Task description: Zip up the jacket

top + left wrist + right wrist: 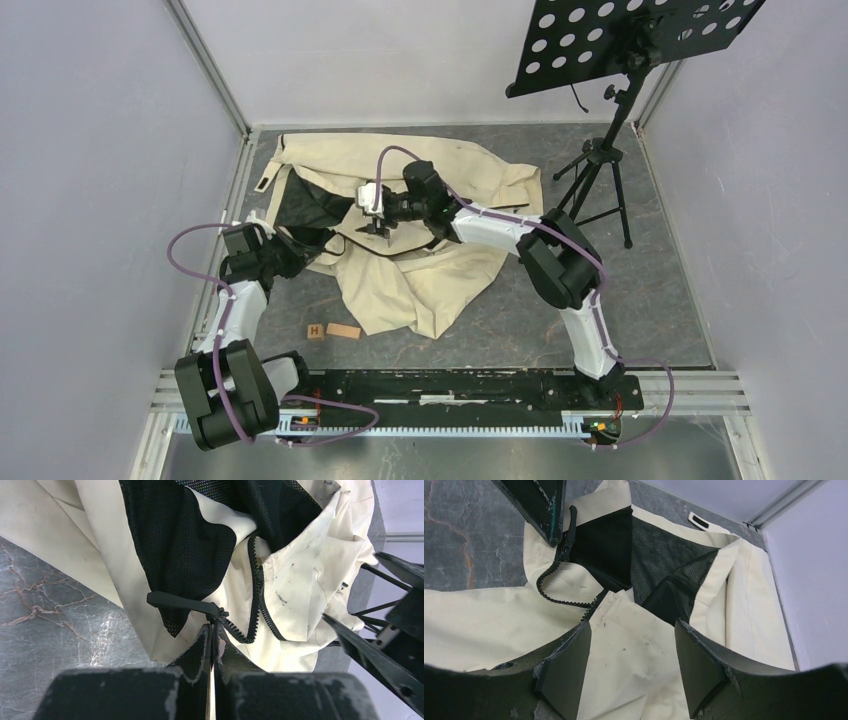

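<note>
Jacket [450, 278] crumpled, left claw [212, 628] pinching zipper [257, 582], right claw [633, 626] spread

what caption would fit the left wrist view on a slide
Left tool pinching the cream jacket beside its zipper slider, dark mesh lining exposed above.

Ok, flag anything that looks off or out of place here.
The cream fabric jacket lies crumpled, its dark zipper curling in a loop rather than running straight, and dark smudges mark the fabric. Two small wooden blocks sit just in front of it, unrelated to zipping.
</note>
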Controlling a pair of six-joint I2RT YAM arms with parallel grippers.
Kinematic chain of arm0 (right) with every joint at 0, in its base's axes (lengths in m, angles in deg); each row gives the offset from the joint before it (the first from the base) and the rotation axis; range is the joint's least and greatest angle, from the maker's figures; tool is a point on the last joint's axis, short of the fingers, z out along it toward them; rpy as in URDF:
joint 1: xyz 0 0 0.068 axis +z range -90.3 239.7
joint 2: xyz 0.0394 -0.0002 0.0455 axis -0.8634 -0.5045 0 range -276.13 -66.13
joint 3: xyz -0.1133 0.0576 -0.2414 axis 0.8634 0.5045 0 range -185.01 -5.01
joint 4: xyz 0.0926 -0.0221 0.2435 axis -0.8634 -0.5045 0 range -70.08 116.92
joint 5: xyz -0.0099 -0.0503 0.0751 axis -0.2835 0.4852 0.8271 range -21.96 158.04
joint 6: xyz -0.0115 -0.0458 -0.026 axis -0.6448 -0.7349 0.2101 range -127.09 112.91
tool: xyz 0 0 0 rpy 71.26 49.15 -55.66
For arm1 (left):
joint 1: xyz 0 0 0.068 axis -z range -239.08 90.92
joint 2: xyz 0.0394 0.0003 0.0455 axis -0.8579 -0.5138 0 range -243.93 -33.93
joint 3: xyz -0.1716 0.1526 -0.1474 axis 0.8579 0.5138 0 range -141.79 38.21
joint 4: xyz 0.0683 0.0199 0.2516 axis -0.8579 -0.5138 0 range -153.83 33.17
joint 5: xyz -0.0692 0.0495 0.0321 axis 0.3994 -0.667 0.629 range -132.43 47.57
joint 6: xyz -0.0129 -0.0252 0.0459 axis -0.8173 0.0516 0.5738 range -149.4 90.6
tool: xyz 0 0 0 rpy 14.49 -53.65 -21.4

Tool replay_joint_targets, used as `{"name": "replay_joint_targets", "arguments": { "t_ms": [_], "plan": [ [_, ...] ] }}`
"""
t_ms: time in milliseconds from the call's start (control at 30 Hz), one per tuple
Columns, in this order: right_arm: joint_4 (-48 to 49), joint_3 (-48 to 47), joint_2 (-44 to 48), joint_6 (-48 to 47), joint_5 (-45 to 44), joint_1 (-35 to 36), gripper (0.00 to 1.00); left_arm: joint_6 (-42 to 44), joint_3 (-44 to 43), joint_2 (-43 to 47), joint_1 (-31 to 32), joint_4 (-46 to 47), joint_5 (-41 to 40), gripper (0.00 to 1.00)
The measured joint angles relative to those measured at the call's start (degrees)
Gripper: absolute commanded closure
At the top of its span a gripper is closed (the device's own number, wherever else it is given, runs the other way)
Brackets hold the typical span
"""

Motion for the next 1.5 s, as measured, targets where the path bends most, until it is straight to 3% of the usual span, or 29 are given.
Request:
{"name": "replay_joint_targets", "arguments": {
  "t_ms": [233,433,1233,1333,1433,1500],
  "plan": [
    [-4.46,-10.29,-9.18,-6.45,1.92,0.35,0.28,0.0,0.0,0.0,0.04,0.46,0.59,0.98],
    [-6.71,-12.81,-11.63,-8.9,1.99,0.37,0.25,-0.02,0.0,-0.15,0.07,0.85,1.33,0.98],
    [-10.51,-18.84,-19.08,-5.46,5.64,1.14,0.17,0.0,0.0,-0.7,0.33,1.31,1.55,0.98],
    [-11.23,-20.2,-19.65,-5.42,4.09,1.77,0.27,-0.02,0.0,-0.79,0.33,1.31,1.55,0.98],
    [-12.0,-20.92,-19.96,-5.35,3.39,2.23,0.55,-0.02,0.0,-0.83,0.33,1.31,1.55,0.98],
    [-11.72,-20.92,-19.96,-5.03,3.17,2.29,0.64,0.0,0.0,-0.87,0.33,1.31,1.55,0.98]
  ]
}}
